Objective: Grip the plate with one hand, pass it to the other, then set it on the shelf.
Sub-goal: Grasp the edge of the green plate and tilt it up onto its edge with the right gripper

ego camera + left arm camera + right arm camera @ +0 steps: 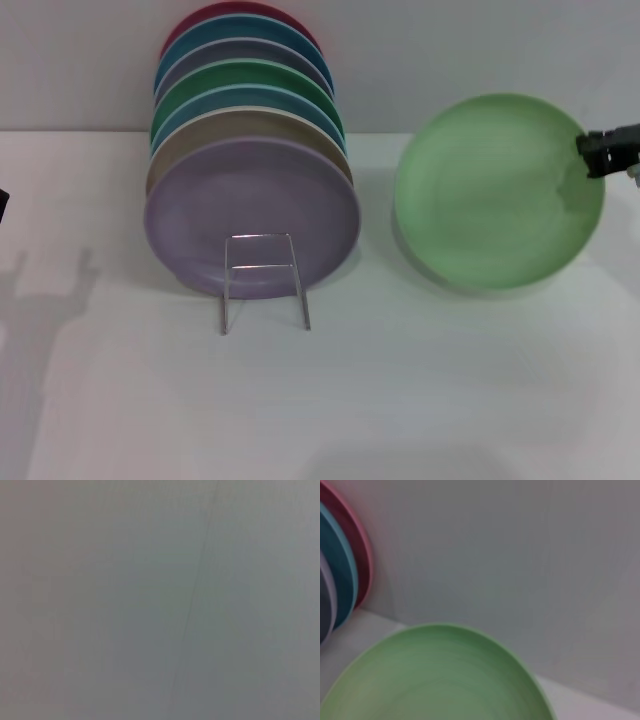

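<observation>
While the right gripper [600,155] clamps the far-right rim of the round, shallow, light mint-green matte plate [497,190], the dish tilts up off the white table [420,400], well to the right of the thin silver wire plate rack [263,280]. A lilac plate [250,205] fronts the rack's row of coloured plates. Only a sliver of the left arm shows at the left edge.

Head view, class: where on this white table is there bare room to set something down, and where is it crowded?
Free: the wide front strip of the table, below the wire rack and the light green plate. Crowded: the back left, where the rack's plates stand packed. The right tool grips the green plate's edge.
</observation>
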Tool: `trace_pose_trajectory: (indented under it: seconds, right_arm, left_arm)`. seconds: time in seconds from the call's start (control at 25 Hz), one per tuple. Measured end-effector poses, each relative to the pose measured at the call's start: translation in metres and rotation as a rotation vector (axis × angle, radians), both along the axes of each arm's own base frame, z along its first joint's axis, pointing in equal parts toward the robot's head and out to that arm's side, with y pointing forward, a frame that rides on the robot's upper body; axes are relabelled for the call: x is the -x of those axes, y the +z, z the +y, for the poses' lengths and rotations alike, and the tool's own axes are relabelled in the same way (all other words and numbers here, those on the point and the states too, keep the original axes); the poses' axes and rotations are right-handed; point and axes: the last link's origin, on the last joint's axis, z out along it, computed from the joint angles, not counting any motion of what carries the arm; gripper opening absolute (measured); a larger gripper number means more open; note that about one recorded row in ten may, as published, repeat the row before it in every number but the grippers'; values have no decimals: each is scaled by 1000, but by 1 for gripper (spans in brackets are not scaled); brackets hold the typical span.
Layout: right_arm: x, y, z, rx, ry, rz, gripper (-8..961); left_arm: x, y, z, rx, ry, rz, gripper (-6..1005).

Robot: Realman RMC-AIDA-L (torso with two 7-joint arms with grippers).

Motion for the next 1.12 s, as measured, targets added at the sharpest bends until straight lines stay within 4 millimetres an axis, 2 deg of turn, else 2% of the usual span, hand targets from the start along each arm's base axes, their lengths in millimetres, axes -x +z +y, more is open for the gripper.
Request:
trace_pose_trajectory:
  seconds: [0.2,0.64,1.12]
  right_arm:
    - [4,3,-3,-72,66,-41,19]
    - [5,-8,-12,-228,229,-148,19]
    - [0,-34,-28,-369,361,-151,20]
  left_arm:
    - [1,0,0,0,2,3,827]
    - [1,0,0,1,2,3,827]
    - [2,0,0,6,9,4,826]
